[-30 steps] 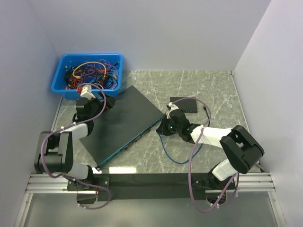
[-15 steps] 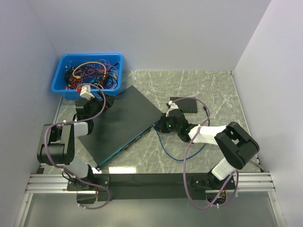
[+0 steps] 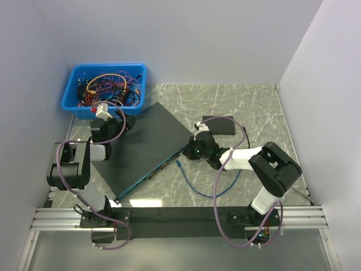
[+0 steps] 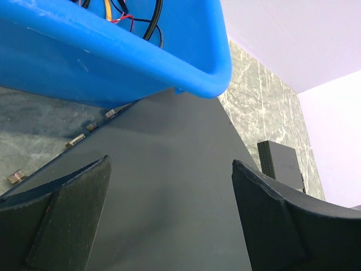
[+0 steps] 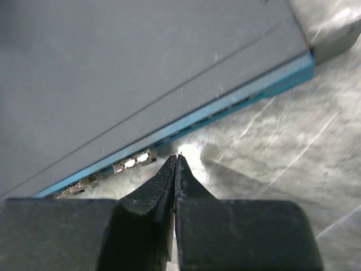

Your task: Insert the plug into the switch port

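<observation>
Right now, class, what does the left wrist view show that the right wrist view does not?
Only the left wrist view: the blue bin of cables, a small black box, and the open left end effector. Only the right wrist view: the teal port face of the switch and the right end effector, shut and empty. Both: the switch's dark top and the marble table.

Black-jointed, white-linked arms (image 3: 245,156) are looped by mauve cables (image 3: 215,192); the wedge-shaped fingers (image 4: 271,226) are finished in matte black.
</observation>
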